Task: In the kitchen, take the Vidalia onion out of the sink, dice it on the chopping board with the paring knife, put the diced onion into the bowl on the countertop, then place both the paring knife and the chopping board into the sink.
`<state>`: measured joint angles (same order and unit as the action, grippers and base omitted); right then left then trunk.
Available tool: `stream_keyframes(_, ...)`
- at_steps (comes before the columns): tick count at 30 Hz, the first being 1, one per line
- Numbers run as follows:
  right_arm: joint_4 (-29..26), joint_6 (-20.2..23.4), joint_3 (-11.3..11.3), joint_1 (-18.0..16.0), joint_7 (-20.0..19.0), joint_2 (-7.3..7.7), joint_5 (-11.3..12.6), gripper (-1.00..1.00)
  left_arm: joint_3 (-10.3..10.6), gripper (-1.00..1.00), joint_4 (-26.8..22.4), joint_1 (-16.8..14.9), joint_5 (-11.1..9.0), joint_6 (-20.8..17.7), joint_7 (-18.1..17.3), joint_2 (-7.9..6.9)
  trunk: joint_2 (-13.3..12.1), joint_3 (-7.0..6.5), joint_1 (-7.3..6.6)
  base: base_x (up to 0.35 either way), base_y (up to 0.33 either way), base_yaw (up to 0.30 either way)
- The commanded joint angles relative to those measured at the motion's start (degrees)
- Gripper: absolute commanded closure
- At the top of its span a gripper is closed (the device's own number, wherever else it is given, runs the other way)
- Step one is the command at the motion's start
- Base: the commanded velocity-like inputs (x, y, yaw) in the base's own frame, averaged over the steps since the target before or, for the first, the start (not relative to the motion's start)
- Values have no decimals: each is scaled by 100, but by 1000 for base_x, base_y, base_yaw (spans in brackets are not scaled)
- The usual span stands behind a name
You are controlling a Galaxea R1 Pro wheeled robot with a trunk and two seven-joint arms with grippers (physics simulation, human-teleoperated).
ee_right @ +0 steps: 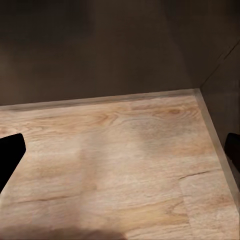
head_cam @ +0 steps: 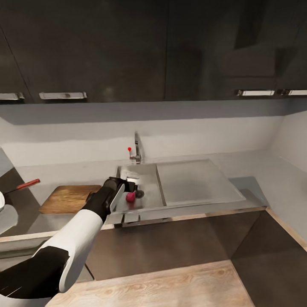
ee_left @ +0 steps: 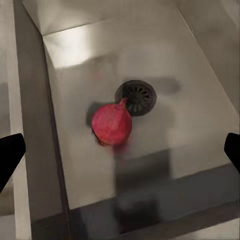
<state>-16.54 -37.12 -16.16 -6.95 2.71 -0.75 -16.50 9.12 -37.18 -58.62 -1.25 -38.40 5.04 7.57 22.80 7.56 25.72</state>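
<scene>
Left gripper [ee_left: 120, 150] hangs over the sink [head_cam: 149, 202], fingers spread wide, onion [ee_left: 112, 124] between and below them, untouched, beside the drain [ee_left: 136, 96], stem tip toward the drain. Chopping board [head_cam: 70, 198] lies on countertop [head_cam: 264, 170], red-handled utensil to its left. Right gripper [ee_right: 120, 150] is apart above wood floor [ee_right: 125, 165].

Dark upper cabinets [head_cam: 128, 47] with metal handles [head_cam: 63, 95]; pale backsplash wall [head_cam: 192, 136]; light wooden floor [ee_right: 120, 170].

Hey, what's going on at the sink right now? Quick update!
Left gripper open, above the onion. Onion on the sink floor beside the drain, not gripped. Right gripper open, over wood floor. Nothing in the way.
</scene>
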Motion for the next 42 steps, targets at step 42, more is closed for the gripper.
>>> stream_keyframes(42, 11, 3, -46, -7, 28, -4, -55, -100, 20, -100, 694, 8, -229, 17, -12, -18, 11, 380, 7, 123, -10, 0)
